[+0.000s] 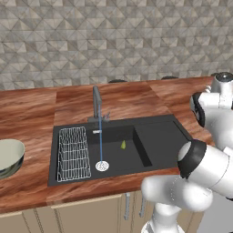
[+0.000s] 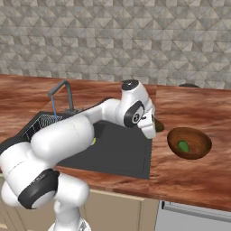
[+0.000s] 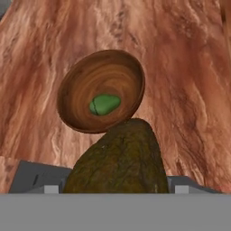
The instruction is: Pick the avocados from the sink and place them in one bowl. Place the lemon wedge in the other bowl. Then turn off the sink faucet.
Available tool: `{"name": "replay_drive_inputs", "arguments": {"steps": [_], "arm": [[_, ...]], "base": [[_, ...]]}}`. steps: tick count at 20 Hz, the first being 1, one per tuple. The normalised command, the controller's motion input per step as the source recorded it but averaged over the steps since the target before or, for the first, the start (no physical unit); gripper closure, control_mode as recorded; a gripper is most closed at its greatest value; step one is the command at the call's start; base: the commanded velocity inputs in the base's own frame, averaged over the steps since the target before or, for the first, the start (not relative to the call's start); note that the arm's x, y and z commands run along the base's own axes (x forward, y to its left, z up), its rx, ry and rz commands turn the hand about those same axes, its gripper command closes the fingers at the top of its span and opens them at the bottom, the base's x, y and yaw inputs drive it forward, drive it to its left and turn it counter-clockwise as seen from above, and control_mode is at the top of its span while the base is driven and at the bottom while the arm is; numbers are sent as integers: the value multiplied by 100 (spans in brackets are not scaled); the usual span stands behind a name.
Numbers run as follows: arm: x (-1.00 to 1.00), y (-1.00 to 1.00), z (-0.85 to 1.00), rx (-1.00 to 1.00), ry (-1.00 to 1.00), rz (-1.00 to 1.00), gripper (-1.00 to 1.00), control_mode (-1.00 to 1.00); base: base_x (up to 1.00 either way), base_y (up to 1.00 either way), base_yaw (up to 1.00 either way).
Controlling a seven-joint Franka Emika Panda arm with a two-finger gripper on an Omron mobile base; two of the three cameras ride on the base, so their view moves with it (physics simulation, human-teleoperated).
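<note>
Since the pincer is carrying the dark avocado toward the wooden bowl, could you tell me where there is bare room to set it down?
The wooden bowl has bare floor all around the green avocado at its centre. Bare counter surrounds the bowl, between it and the sink. The dark avocado sits in the pincer. The sink holds the lemon wedge, wire rack and running water.

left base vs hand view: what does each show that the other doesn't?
Left base view: the dark grey double sink with its white wire rack, the grey metal faucet running water onto the round silver drain, the tiny yellow-green lemon wedge in the basin, and the pale grey-green glossy bowl.

Hand view: the shallow brown wooden bowl holding the bright green avocado, and the dark olive-brown avocado held in the tool.

Both: the reddish wooden counter.
</note>
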Motion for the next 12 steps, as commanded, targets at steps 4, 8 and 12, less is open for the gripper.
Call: {"name": "replay_drive_inputs", "arguments": {"steps": [4, 8, 12], "arm": [[0, -24, -7, 0, 0, 1, 100, -100], [13, -16, -18, 2, 0, 6, 100, -100], [29, -16, -26, 4, -2, 10, 100, -100]], "base": [[0, 0, 0], [0, 0, 0], [0, 0, 0]]}}
